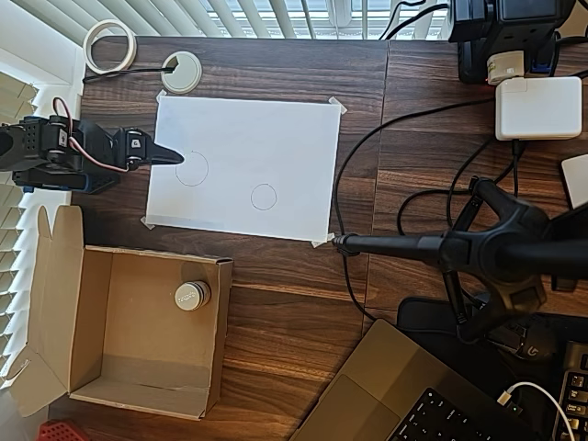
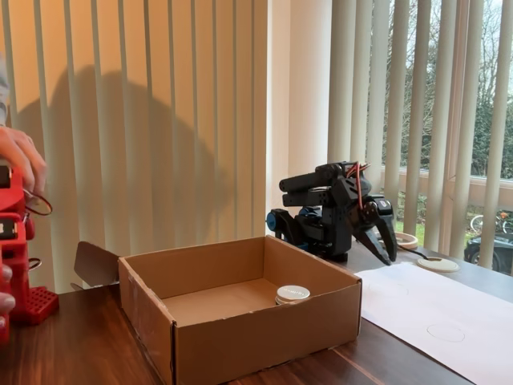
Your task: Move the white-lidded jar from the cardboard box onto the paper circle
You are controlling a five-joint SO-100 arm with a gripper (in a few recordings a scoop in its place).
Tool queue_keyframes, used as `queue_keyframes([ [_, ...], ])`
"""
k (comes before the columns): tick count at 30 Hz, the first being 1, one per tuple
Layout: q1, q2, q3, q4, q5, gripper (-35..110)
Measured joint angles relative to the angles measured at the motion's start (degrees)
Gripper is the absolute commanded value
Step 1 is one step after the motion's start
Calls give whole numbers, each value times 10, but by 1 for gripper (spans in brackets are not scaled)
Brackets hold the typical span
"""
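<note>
The table (image 1: 294, 303) carries the open cardboard box (image 1: 92, 367), flaps spread so the arm can reach in from above. The white-lidded jar (image 1: 192, 295) sits inside near one corner. The smaller paper circle (image 1: 264, 197) awaits it. The end effector (image 1: 170, 155) looks closed, holding nothing.
</note>
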Motion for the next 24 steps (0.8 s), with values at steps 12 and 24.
queue_keyframes([
  [12, 67, -129, -189, 76, -116, 38],
  [24, 261, -480, -490, 59, -295, 35],
])
